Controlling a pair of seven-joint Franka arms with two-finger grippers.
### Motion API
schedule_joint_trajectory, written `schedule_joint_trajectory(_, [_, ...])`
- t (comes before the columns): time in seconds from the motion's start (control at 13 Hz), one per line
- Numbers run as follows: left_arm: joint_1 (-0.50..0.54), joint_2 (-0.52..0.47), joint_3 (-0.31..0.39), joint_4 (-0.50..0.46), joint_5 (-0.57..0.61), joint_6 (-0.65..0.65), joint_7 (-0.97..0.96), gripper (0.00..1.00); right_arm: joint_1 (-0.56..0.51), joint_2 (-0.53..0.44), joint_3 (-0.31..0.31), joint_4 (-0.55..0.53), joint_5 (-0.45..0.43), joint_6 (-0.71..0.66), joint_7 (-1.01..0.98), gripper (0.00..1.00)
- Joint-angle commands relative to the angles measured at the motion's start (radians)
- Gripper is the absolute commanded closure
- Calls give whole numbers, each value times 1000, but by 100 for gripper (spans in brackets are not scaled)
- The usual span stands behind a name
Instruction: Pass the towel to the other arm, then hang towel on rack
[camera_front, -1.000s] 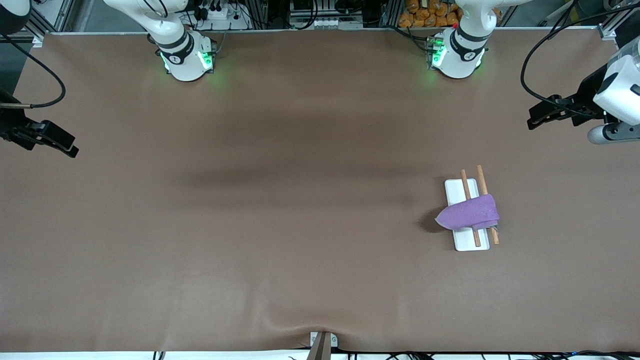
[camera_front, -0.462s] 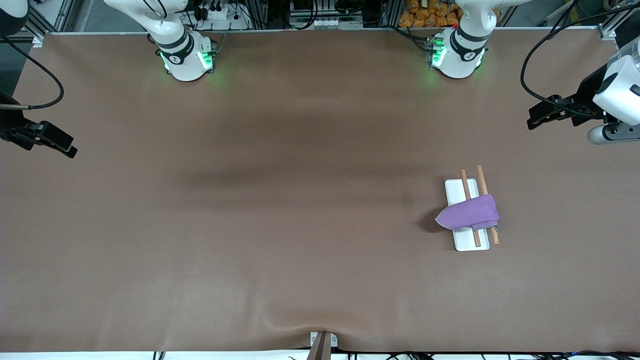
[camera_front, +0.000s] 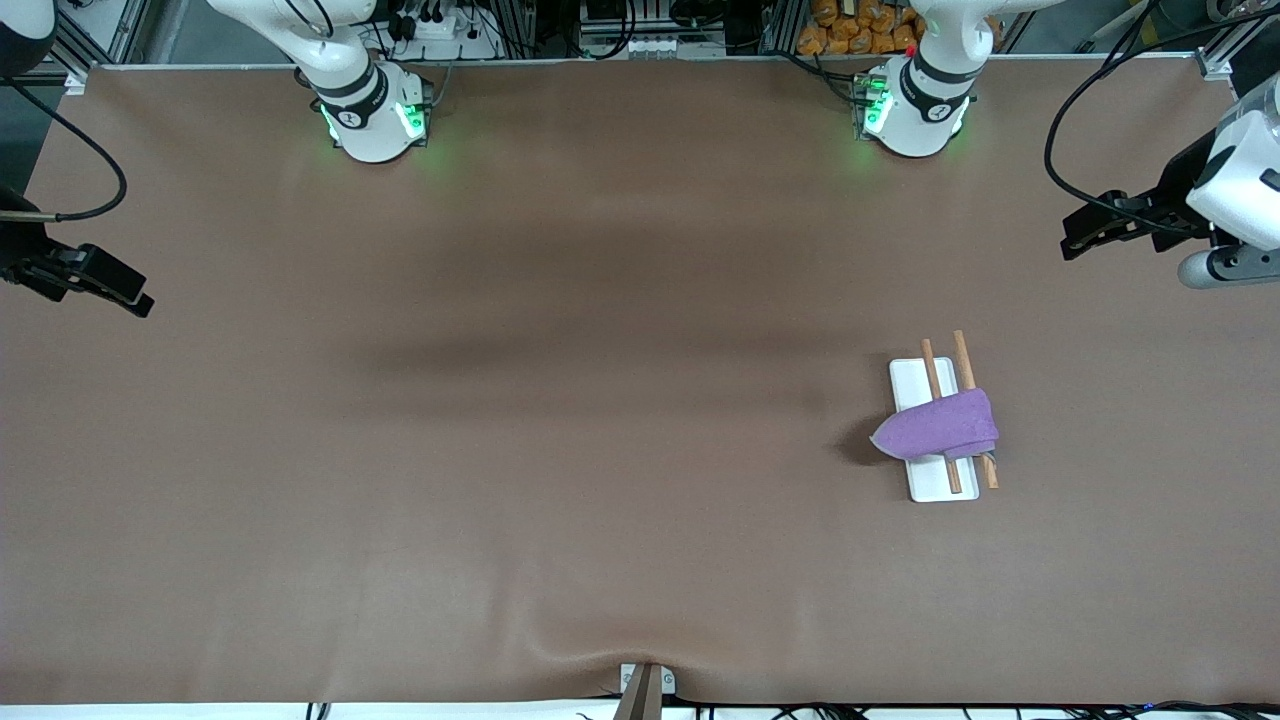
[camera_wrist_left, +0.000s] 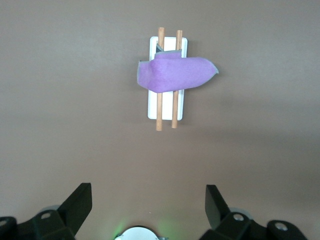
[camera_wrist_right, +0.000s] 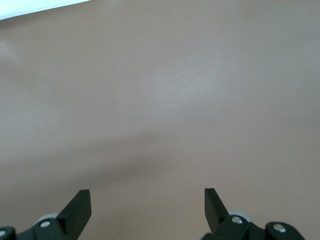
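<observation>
The purple towel (camera_front: 940, 428) lies draped across the two wooden rods (camera_front: 965, 355) of the rack (camera_front: 910, 382), toward the left arm's end of the table. One pointed corner hangs past the white base. No gripper touches it. My left gripper (camera_front: 1075, 240) hangs open and empty in the air near that end's edge. Its wrist view shows the towel (camera_wrist_left: 175, 74) on the rack (camera_wrist_left: 166, 107) well away from the open left gripper (camera_wrist_left: 148, 192). My right gripper (camera_front: 135, 300) waits open and empty at the right arm's end, and in its own view the right gripper (camera_wrist_right: 147, 197) has only bare table under it.
A brown mat (camera_front: 600, 450) covers the whole table. The two arm bases (camera_front: 375, 120) stand along the table's farthest edge from the front camera. A small clamp (camera_front: 645, 685) sits at the middle of the nearest edge.
The left gripper has drifted slightly toward its end of the table. The right gripper has barely shifted. Towel and rack have not moved.
</observation>
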Motion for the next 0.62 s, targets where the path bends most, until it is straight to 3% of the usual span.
schedule_joint_trajectory(0.0, [-2, -40, 7, -31, 29, 9, 66, 0, -12, 7, 8, 17, 10, -12, 8, 0])
schedule_joint_trajectory(0.54, [-4, -93, 73, -123, -39, 81, 120, 0, -12, 7, 8, 17, 10, -12, 8, 0])
